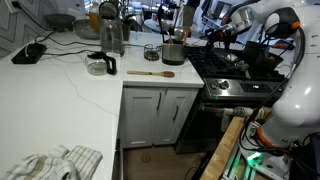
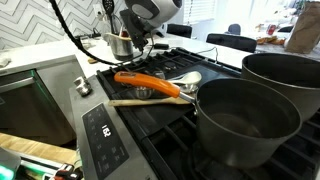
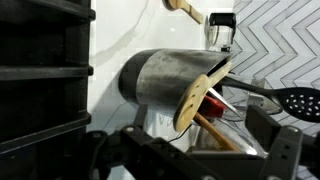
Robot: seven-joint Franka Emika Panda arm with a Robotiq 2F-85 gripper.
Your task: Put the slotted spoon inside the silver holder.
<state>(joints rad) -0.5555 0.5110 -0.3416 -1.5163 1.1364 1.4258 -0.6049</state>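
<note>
Your gripper (image 3: 205, 152) hangs to the side of the silver holder (image 3: 160, 80). Its fingers (image 3: 285, 150) are spread wide and, blurred as they are in the wrist view, seem to grip nothing. The slotted spoon (image 3: 300, 100) shows its black perforated head sticking out past the holder's mouth. Its shaft runs back to the opening beside a flat wooden paddle (image 3: 190, 100). In an exterior view the holder (image 1: 172, 52) stands upright on the white counter (image 1: 60, 100), just beside the stove (image 1: 235, 75), and 1 brown wooden spoon (image 1: 150, 73) lies near it. 2 dark pots (image 2: 235, 120) sit in the foreground on the stove.
</note>
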